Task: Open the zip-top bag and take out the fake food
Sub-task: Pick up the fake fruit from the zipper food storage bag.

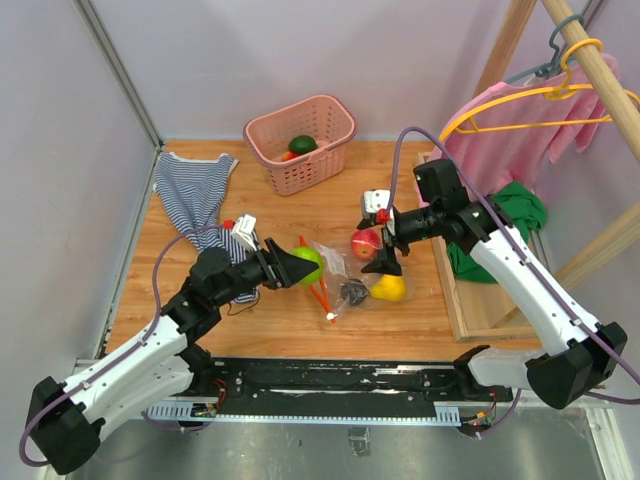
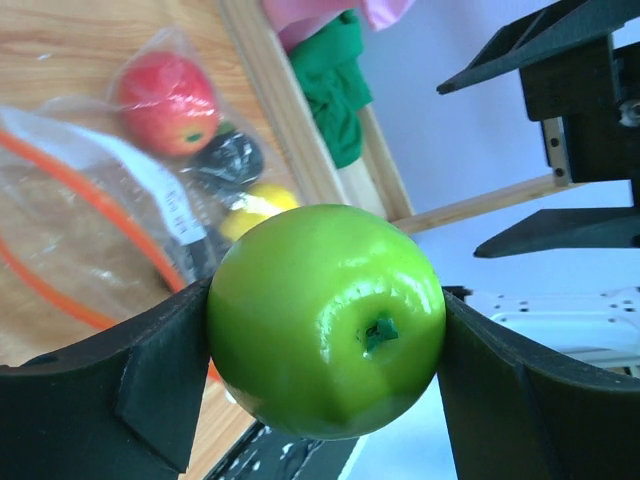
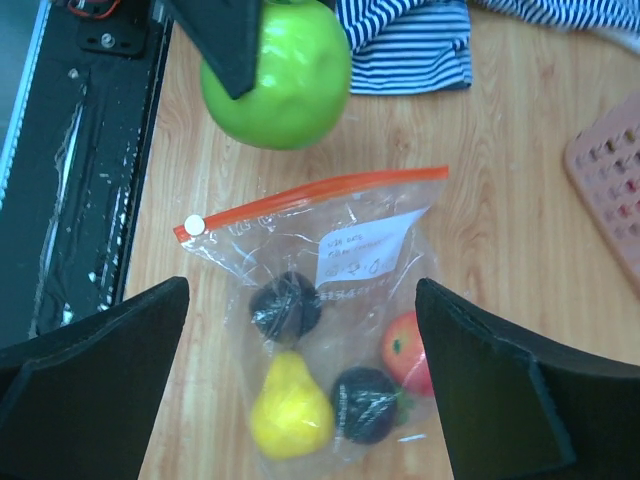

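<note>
The light green apple [image 2: 325,320] is being gripped between the fingers of the left gripper [image 1: 287,268], lifted just beside the mouth of the zip-top bag [image 3: 340,335] and outside it. The right gripper [image 1: 386,252] is being held spread wide above the bag, with nothing between its jaws. The bag is lying flat on the table [image 1: 200,320], and its red-orange zip strip [image 3: 310,198] appears parted, so the opening is being judged done. Removal is being judged only begun: a yellow pear [image 3: 290,415], a red apple [image 3: 408,350] and two dark pieces [image 3: 285,305] are being seen inside the bag, left to be taken out.
</note>
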